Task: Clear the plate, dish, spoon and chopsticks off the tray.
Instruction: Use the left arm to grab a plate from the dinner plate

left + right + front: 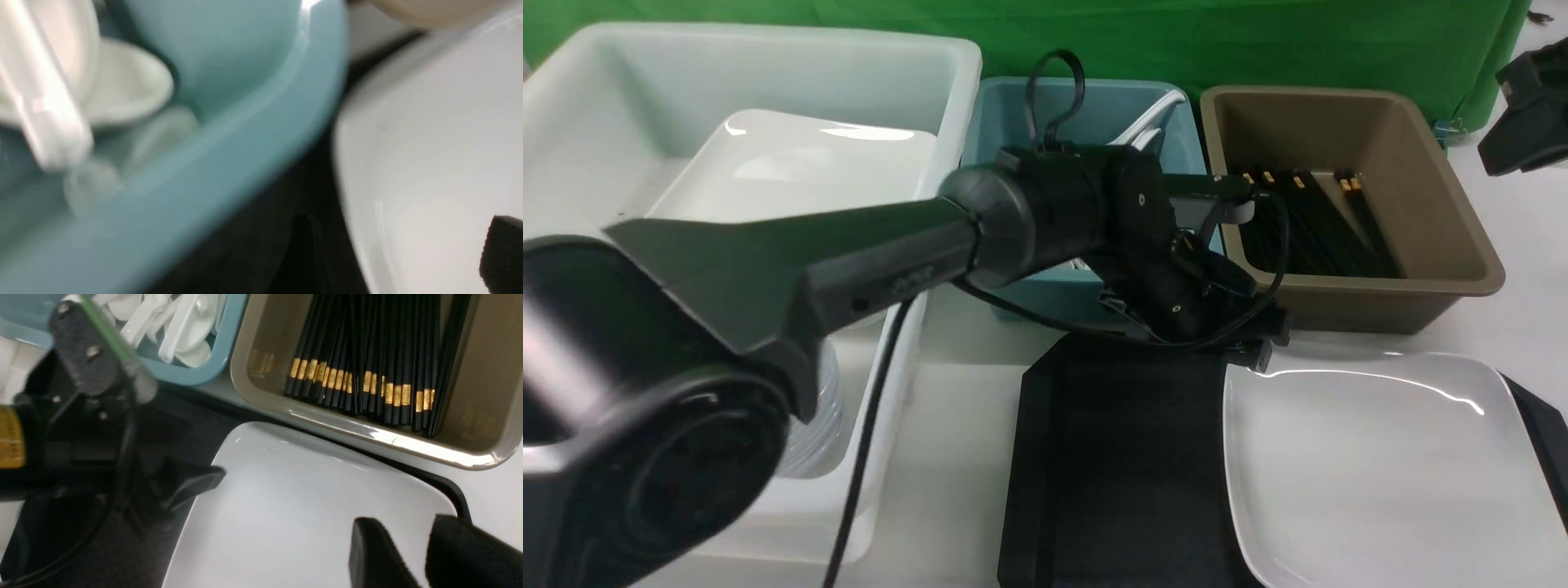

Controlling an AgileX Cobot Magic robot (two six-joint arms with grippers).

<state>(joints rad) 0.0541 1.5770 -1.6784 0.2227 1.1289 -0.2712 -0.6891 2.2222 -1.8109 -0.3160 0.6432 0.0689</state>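
While the left gripper hangs at the tray's far edge, jaws seemingly apart, the plate lies on its right half. Right gripper above it: jaws slightly apart, empty. Risk: glossy shallow rim slips from a pinch; teal tub close, collision possible.

The front camera looks forward and down from the robot's own side, the left wrist camera sits blur-close at the rim of the teal tub, the right wrist camera looks down from higher, and all three share that tub and the plate.
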